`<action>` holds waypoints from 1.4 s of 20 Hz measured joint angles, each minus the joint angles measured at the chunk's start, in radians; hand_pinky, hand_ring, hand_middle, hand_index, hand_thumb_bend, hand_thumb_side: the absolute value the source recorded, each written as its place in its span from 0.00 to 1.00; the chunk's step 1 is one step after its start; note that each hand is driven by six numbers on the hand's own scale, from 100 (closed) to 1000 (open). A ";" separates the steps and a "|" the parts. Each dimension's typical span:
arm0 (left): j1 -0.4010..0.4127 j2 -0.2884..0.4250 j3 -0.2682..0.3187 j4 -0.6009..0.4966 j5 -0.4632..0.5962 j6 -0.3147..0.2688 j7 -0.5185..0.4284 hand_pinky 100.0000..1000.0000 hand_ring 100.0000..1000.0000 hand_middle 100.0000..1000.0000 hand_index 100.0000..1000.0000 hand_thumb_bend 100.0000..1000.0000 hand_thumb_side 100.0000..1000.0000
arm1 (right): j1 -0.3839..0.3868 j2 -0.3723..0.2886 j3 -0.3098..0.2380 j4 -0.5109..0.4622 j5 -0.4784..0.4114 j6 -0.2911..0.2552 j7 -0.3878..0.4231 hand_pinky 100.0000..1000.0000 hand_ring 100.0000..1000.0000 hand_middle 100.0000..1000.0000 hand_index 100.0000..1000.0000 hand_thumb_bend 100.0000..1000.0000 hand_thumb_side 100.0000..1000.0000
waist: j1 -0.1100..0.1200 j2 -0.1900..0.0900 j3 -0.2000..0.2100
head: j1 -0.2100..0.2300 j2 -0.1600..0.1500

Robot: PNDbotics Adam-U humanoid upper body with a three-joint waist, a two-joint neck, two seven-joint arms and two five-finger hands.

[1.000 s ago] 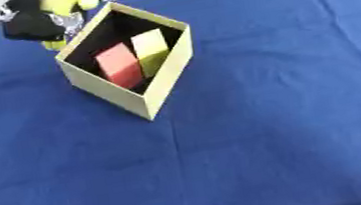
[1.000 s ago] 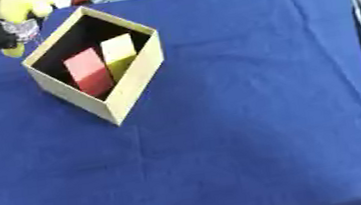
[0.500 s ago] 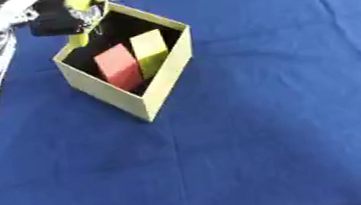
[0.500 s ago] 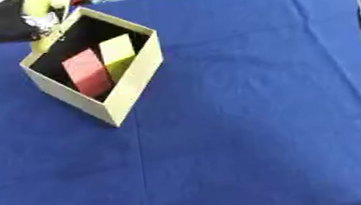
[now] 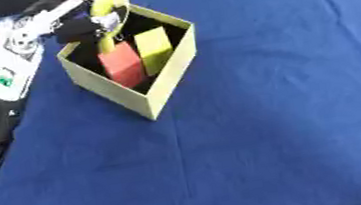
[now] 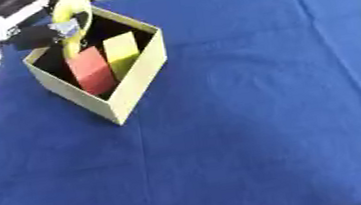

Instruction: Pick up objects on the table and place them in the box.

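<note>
Illumination: bright, even, diffuse, overhead; no glare on the blue cloth (image 5: 265, 113). Shadows: box (image 5: 168, 83) interior dark along its left walls; faint soft shade on the cloth right of the box. Sharpness: soft throughout; left hand (image 5: 89, 24) above the box's far corner smeared by motion blur. Background beyond the box indistinct.

The yellow object (image 5: 109, 6) blurs where the left hand (image 5: 85, 27) grips it; its shape is unclear.
</note>
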 measured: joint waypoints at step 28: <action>0.073 0.021 0.122 -0.322 0.154 0.106 0.291 0.76 0.79 0.78 0.89 0.55 0.98 | 0.018 0.001 -0.009 -0.009 0.001 0.006 -0.007 0.89 0.82 0.75 0.80 0.00 0.87 | -0.006 -0.019 0.038 | -0.021 0.020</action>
